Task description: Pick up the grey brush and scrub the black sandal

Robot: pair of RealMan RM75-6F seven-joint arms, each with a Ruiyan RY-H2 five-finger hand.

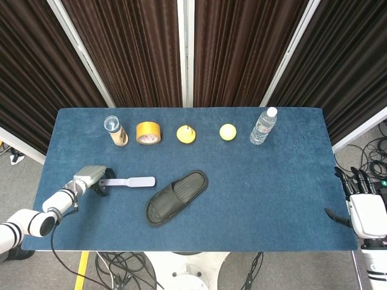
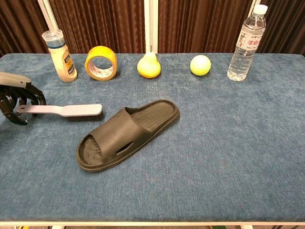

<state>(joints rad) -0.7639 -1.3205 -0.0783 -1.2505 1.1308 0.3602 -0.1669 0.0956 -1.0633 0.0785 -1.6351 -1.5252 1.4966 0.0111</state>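
- Landmark: the black rubber slide sandal [image 2: 127, 133], lying flat on the blue felt-covered table [image 2: 228, 143], heel end pointing to the far right, sole down.
- The grey plastic long-handled brush [image 2: 66, 111] lies just left of the sandal's strap end, bristles down, head nearest the sandal, handle pointing away to the left. Brush and sandal look close but apart.
- Left hand [image 2: 16, 100] sits at the handle's far tip, left of the sandal; dark fingers [image 2: 37, 97] curl around the tip in the chest view. Whether they actually clamp the handle or only cage it: cannot tell. Brush is flat on the table, not yet lifted.
- Right hand [image 1: 361, 205] hangs off the table edge, far right of the sandal, fingers spread, holding nothing.
- Risk: the grasp is at the extreme end of a long handle. On lift the heavier bristle head would likely droop or swivel in the fingers.
- Risk: fingers closing on a thin, low handle may push it along the felt rather than catch it, sliding the head into the sandal.
- Risk: a scrub stroke with a loose end-grip could shove the light sandal across the table; nothing is pinning it.
- Far row beyond the sandal (capped jar [image 2: 59, 56], yellow tape roll [image 2: 101, 63], yellow pear [image 2: 148, 65], yellow ball [image 2: 200, 65], clear water bottle [image 2: 246, 44]) is well apart; low risk of collision.
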